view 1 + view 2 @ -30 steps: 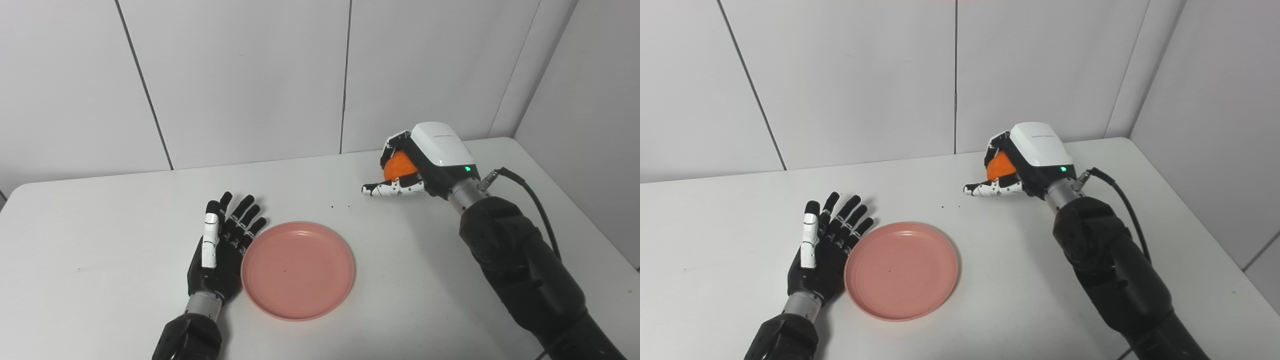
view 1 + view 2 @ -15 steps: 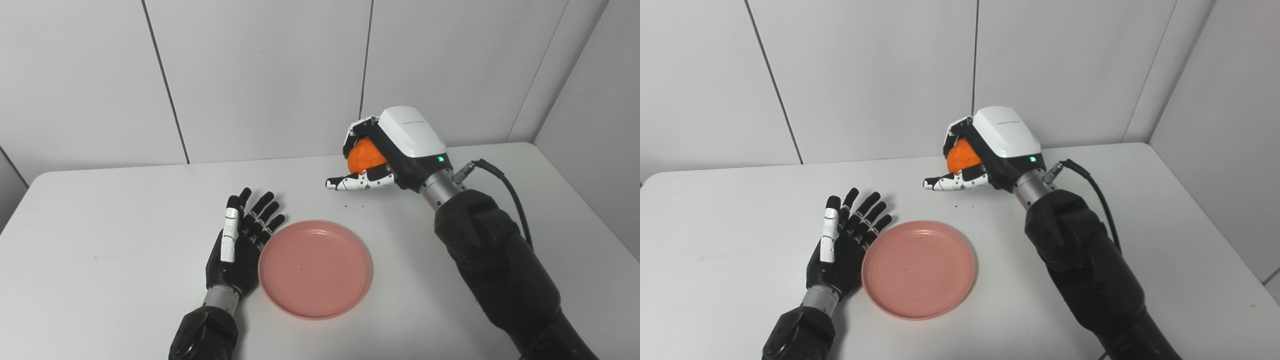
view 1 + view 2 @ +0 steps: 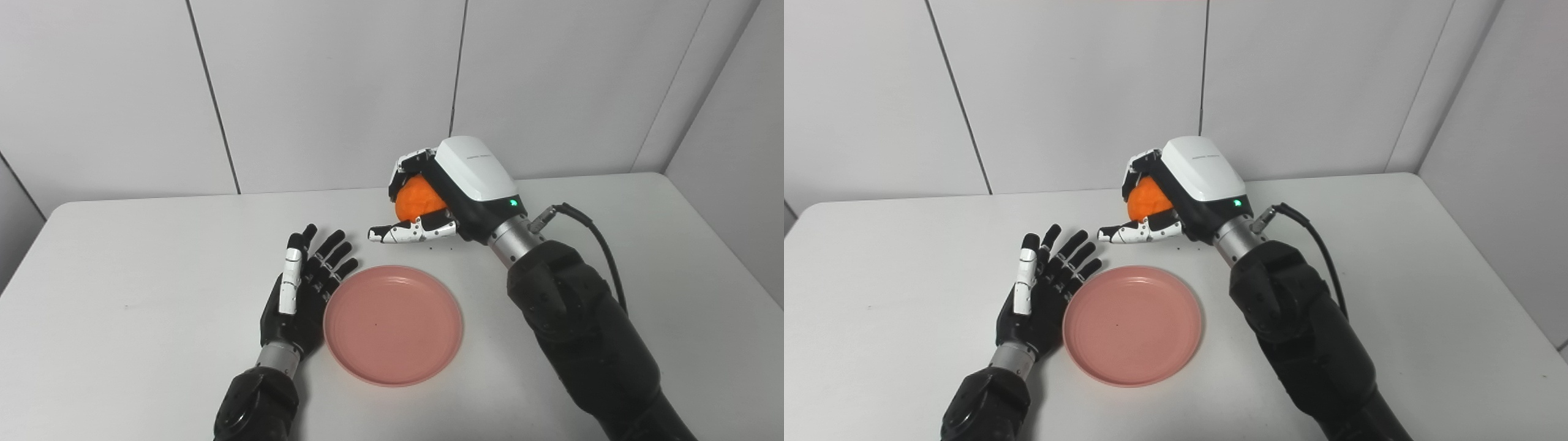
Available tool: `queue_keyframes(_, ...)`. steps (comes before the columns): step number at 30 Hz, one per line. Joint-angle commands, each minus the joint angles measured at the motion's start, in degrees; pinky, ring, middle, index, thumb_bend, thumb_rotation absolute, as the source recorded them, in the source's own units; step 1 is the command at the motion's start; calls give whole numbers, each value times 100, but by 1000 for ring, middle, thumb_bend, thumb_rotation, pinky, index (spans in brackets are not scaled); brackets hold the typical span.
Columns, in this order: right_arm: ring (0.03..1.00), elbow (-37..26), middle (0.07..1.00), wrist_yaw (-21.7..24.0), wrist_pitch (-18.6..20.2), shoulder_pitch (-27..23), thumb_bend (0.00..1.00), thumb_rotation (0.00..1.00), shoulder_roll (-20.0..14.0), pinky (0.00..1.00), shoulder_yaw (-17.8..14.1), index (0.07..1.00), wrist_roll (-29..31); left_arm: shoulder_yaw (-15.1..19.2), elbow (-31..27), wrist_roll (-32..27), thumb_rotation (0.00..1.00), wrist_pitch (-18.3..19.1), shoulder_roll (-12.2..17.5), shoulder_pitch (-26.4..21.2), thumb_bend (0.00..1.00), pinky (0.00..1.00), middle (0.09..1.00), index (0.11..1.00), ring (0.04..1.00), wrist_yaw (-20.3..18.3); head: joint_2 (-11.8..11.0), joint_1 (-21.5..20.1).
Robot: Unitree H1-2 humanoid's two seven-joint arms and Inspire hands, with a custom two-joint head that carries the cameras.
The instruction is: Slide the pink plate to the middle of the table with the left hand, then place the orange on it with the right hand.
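The pink plate (image 3: 392, 323) lies flat near the table's middle, with nothing on it. My left hand (image 3: 300, 296) rests open beside it, fingers spread, its edge against the plate's left rim. The orange (image 3: 418, 198) is held in my right hand (image 3: 442, 193), whose fingers curl over it while the thumb (image 3: 409, 233) points left underneath. That hand hovers above the table just behind the plate's far rim. Most of the orange's back is hidden by the white hand shell.
The white table (image 3: 147, 288) ends at a grey panelled wall behind and a wall at the right. A few dark specks (image 3: 432, 249) lie beneath the right hand. A black cable (image 3: 597, 236) loops off the right wrist.
My right hand has carried the orange leftward, from the table's back right to just behind the plate. The camera has also shifted. The left hand and plate stay put.
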Motion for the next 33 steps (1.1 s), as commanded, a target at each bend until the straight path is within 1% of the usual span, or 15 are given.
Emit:
queue_keyframes(1, 298, -84, 367, -29, -210, -173, 519, 550, 29, 241, 67, 472, -179, -39, 135, 147, 705, 183, -58, 119, 778, 798, 835, 1000, 856, 191, -4, 6)
queue_keyframes(2, 286, -58, 349, -1, -217, -169, 519, 546, 35, 238, 127, 433, -220, -46, 133, 159, 705, 182, -55, 118, 781, 792, 832, 1000, 854, 194, -4, 6)
queue_keyframes(5, 296, 50, 351, 37, -243, -150, 519, 562, 72, 255, 241, 429, -225, -57, 128, 173, 711, 186, -56, 118, 782, 787, 831, 1000, 853, 194, 17, -4)
queue_keyframes(9, 219, 273, 284, -11, -295, -96, 522, 525, 139, 164, 341, 364, -206, -46, 138, 152, 715, 204, -72, 111, 775, 801, 837, 1000, 856, 202, 40, -10)
queue_keyframes(14, 209, 566, 278, -84, -355, 20, 514, 533, 158, 153, 475, 345, -311, -33, 140, 152, 712, 246, -102, 109, 782, 802, 832, 1000, 855, 247, 51, -18)
queue_keyframes(15, 244, 614, 321, -83, -366, 48, 502, 550, 155, 180, 510, 417, -340, -37, 139, 159, 717, 246, -102, 109, 787, 807, 857, 1000, 863, 254, 51, -18)
queue_keyframes(17, 287, 710, 361, -23, -377, 120, 496, 530, 152, 215, 598, 462, -348, -38, 148, 147, 727, 228, -97, 108, 783, 815, 880, 1000, 873, 236, 59, -18)
queue_keyframes(21, 272, 883, 340, 97, -321, 235, 494, 527, 169, 208, 769, 416, -432, -27, 151, 126, 738, 242, -93, 101, 781, 825, 899, 1000, 880, 233, 76, -28)
queue_keyframes(23, 226, 969, 296, 84, -343, 285, 500, 495, 161, 167, 839, 370, -468, -7, 161, 94, 740, 257, -99, 97, 779, 829, 902, 1000, 880, 229, 81, -37)
queue_keyframes(24, 217, 1014, 292, 90, -355, 305, 495, 476, 156, 156, 872, 380, -472, 2, 166, 83, 736, 261, -101, 96, 783, 831, 892, 1000, 877, 228, 81, -37)
queue_keyframes(26, 274, 1071, 358, 124, -366, 327, 484, 457, 141, 205, 922, 480, -463, 9, 165, 76, 727, 267, -101, 98, 787, 824, 876, 1000, 872, 229, 88, -42)
queue_keyframes(27, 280, 1100, 364, 150, -376, 338, 483, 459, 131, 210, 953, 487, -454, 9, 163, 75, 727, 273, -98, 99, 787, 823, 875, 1000, 872, 228, 88, -42)
queue_keyframes(28, 311, 1119, 391, 167, -380, 344, 475, 511, 123, 238, 974, 506, -446, 8, 161, 75, 728, 279, -96, 100, 787, 820, 868, 1000, 868, 228, 88, -42)
queue_keyframes(30, 326, 1170, 404, 148, -382, 372, 468, 542, 134, 252, 989, 509, -419, 1, 162, 83, 731, 275, -92, 99, 785, 818, 863, 1000, 866, 223, 100, -41)
queue_keyframes(33, 306, 1231, 386, 94, -416, 400, 460, 540, 156, 232, 988, 504, -383, 9, 185, 60, 736, 274, -93, 86, 772, 815, 853, 1000, 861, 206, 100, -53)
